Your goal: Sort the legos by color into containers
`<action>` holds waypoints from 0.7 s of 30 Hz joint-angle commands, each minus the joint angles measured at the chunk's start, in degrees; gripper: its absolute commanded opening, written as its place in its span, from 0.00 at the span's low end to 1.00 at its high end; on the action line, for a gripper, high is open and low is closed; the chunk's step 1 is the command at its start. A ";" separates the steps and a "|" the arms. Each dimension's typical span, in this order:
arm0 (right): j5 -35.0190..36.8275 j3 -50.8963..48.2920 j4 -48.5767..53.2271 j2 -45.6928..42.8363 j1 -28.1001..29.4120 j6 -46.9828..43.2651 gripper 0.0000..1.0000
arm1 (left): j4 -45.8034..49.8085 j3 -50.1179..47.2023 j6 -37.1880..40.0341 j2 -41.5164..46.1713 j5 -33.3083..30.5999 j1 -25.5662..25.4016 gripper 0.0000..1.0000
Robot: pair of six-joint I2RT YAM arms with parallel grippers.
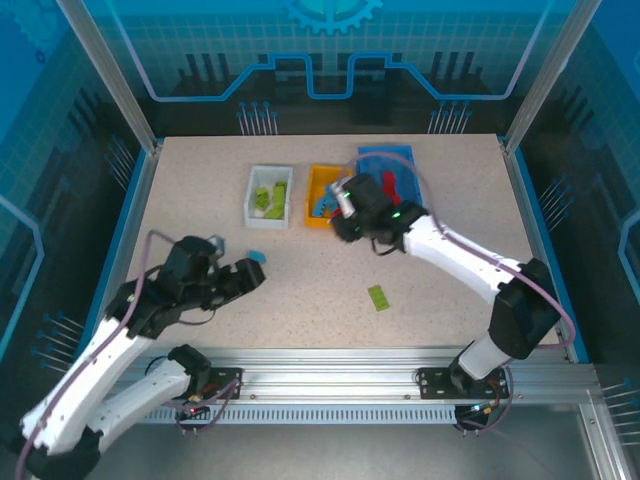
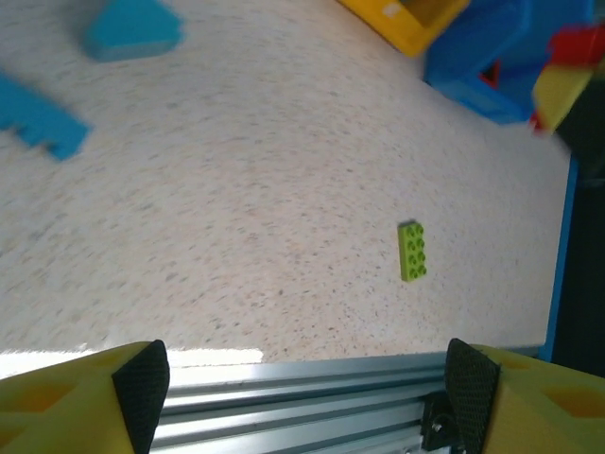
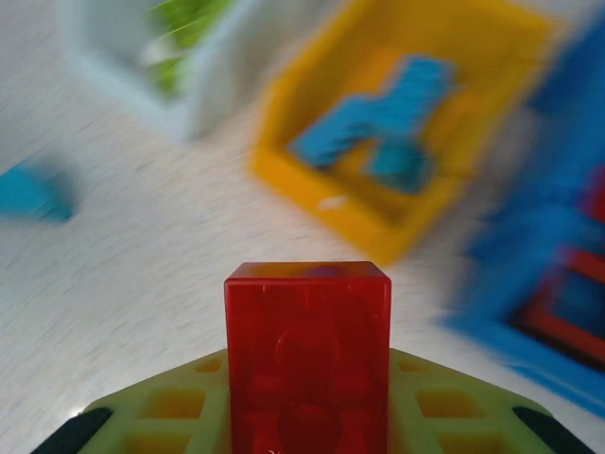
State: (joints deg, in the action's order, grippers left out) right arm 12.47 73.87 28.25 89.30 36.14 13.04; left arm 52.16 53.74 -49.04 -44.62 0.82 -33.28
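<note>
Three containers stand in a row at about 12 o'clock on the tabletop (image 1: 300,300). The white bin (image 1: 251,196), toward 11 o'clock, holds lime green bricks (image 1: 270,196). The orange bin (image 1: 314,196), just beside it at 12 o'clock, holds light blue bricks (image 1: 326,205). The blue bin (image 1: 392,155), toward 1 o'clock, holds red bricks (image 1: 388,184). The wrist view blurs them, and one looks like a frame.

The right gripper (image 1: 340,218) hangs at the near edge of the orange bin. It is clamped on a red brick (image 3: 307,331), which stands upright between its fingers (image 3: 454,411).

The left gripper (image 1: 250,275) is raised at about 8 o'clock, its jaws spread wide with nothing between them. A light blue brick (image 1: 255,255) lies on the tabletop just beside its tips. The left wrist view shows a second light blue piece (image 2: 38,118) near that one.

One lime green brick (image 1: 378,297) lies flat on the tabletop at about 5 o'clock, studs up. It is well apart from the bins and from both grippers.
</note>
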 commanded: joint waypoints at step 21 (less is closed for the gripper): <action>-13.55 46.80 18.21 42.76 -22.94 6.12 0.45 | -30.00 18.60 22.93 -46.29 -9.37 -23.38 0.86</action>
State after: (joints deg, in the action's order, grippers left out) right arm 2.52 117.84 43.00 130.89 13.82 18.94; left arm 23.18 70.59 -29.41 -88.36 -7.31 -56.05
